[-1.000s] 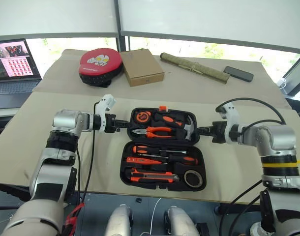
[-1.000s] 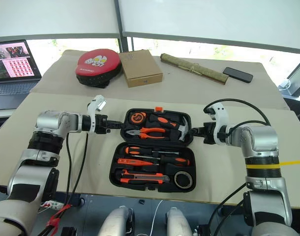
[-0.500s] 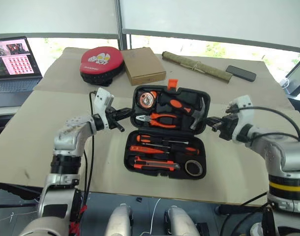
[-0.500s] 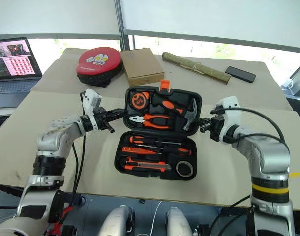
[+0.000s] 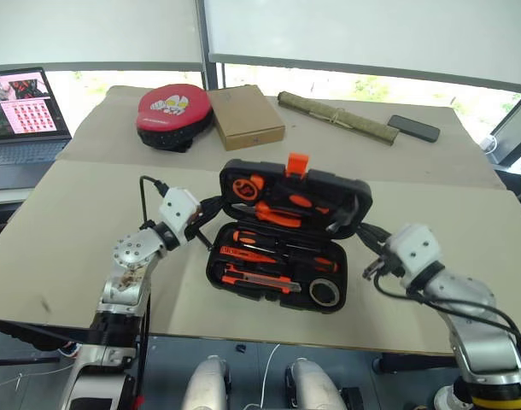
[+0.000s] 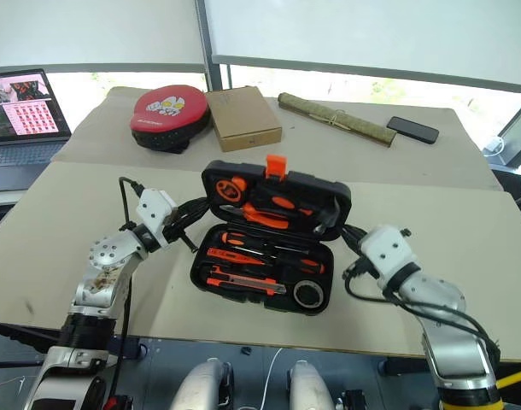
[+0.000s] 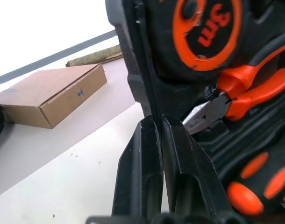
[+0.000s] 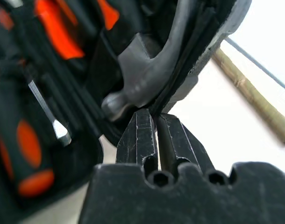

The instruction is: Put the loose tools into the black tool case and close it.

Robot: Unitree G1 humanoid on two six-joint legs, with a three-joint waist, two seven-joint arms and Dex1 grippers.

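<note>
Laptop: far left edge of the worktop, screen lit.
Red-and-black pad: back of the worktop, just left of the cardboard box.
Left tool: fingers together, pinched on the left edge of the lid of the black tool case; the wrist view shows the lid rim wedged between the two fingers.
Case position: middle of the worktop, between the two arms, base flat, lid raised to a steep tilt over the base, orange latch at the top edge.
Lid contents: tape measure, pliers and hammer seated in their slots.
Base contents: screwdrivers with orange-and-black handles lying in the moulded slots, utility knife along the near row, a dark roll in the near right corner.
Right tool: fingers together, clamped on the right edge of the lid just by the hammer head.
Rolled mat: back of the worktop, right of the box, lying at a slant.
Phone: far right at the back, flat, just past the end of the mat.
</note>
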